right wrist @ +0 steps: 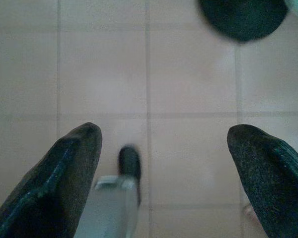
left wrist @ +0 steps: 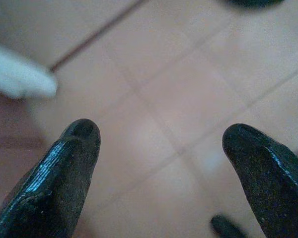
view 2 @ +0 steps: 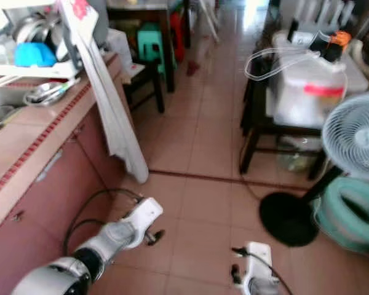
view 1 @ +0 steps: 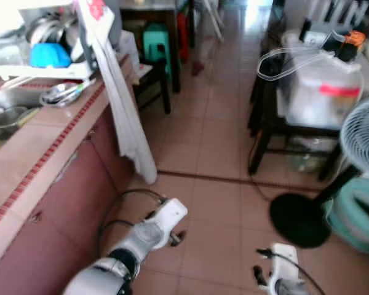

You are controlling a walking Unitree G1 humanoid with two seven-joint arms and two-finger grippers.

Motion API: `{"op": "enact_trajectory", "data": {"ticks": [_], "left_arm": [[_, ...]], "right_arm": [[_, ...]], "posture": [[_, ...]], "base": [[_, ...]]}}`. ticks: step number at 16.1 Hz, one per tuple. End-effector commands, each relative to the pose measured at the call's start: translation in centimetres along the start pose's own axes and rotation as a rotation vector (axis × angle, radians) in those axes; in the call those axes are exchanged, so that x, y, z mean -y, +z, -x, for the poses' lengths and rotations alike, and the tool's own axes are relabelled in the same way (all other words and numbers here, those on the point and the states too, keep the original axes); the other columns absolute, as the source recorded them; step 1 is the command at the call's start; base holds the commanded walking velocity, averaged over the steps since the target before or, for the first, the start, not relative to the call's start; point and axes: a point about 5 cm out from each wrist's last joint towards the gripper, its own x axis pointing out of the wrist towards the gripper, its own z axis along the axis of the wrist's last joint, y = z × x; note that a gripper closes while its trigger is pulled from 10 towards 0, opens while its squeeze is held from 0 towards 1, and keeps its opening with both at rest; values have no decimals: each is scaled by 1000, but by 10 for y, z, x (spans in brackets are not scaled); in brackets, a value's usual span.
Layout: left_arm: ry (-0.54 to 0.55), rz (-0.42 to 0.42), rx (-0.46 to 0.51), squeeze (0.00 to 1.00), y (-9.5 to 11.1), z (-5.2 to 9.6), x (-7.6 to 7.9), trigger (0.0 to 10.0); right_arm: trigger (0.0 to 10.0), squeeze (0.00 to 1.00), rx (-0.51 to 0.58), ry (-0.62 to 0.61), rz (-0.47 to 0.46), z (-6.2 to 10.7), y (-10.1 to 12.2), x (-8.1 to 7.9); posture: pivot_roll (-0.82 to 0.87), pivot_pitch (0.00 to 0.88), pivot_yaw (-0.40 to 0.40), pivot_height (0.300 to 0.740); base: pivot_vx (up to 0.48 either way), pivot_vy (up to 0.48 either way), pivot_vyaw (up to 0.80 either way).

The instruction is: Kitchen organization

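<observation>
Glossy pinkish ceramic floor tiles, a matt tiled worktop carrying shiny metal bowls and a blue plastic bowl, a white cloth draped over its edge, a translucent plastic container, and rough-textured, slightly glossy black gripper fingers.

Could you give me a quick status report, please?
Left hand and right hand open, empty, high above the tiled floor. Dish rack on the counter, untouched. Fan and cable ahead right.
</observation>
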Motion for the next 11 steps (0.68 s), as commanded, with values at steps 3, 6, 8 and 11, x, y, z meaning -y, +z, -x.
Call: {"op": "enact_trajectory", "data": {"ticks": [3, 6, 8, 11], "left_arm": [[94, 103, -76, 0, -26, 9, -20, 10000], [175, 237, -114, 0, -38, 13, -29, 10000], [214, 308, -134, 0, -48, 17, -32, 10000], [197, 299, -110, 0, -43, 16, -33, 10000]], "right_arm": [[10000, 0, -4, 29, 12, 0, -2, -12], [10000, 0, -2, 30, 21, 0, -2, -9], [10000, 0, 1, 35, 31, 0, -1, -10], [10000, 0, 9, 38, 33, 0, 2, -11]], "posture": [[21, 0, 64, 740], [15, 0, 52, 740], [19, 0, 45, 740], [22, 0, 52, 740]], "base": [[0, 0, -660], [0, 0, -635], [0, 0, -284], [160, 0, 0]]}}
